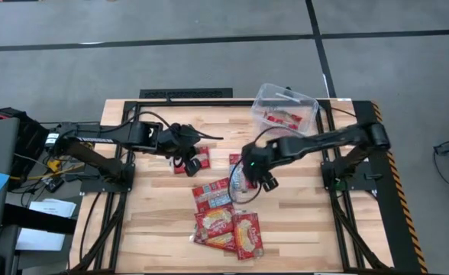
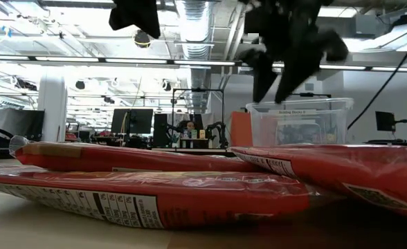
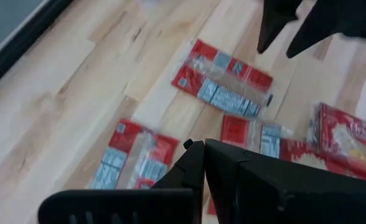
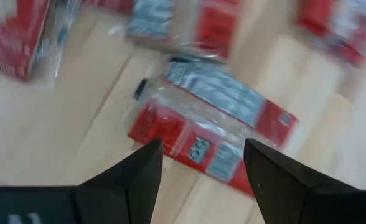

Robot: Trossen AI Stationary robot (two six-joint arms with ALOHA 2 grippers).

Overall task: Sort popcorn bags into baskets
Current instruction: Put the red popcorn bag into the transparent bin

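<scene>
High view. We list one clear tub point(image 1: 287, 108) at about 1 o'clock on the table point(image 1: 156, 229), holding one red packet point(image 1: 282, 118), so sorting is barely begun by our estimate. A cluster of popcorn bags point(image 1: 226, 221) lies at 6 o'clock from centre; one further bag point(image 1: 200, 160) sits at 9 o'clock beneath the left gripper point(image 1: 185, 162). The right gripper point(image 1: 264, 182) hangs at centre, beside a bag on edge of the cluster point(image 1: 237, 172), placed there, we judge, to take the next packet.

Low view. We log stacked bags point(image 2: 155, 190) across the foreground, the tub point(image 2: 300, 123) behind them at 2 o'clock, and dark fingers point(image 2: 286, 76) above, clear of the packets.

Left wrist view. We note the left fingers point(image 3: 198, 165) pressed together, pinching nothing, above a silver-panelled bag point(image 3: 133, 162); the other arm's fingers show at 1 o'clock.

Right wrist view. We record the right fingers point(image 4: 147, 163) spread wide, straddling a silver-panelled bag point(image 4: 217, 137) below, not yet touching it; the spread suits gripping it across its width.
</scene>
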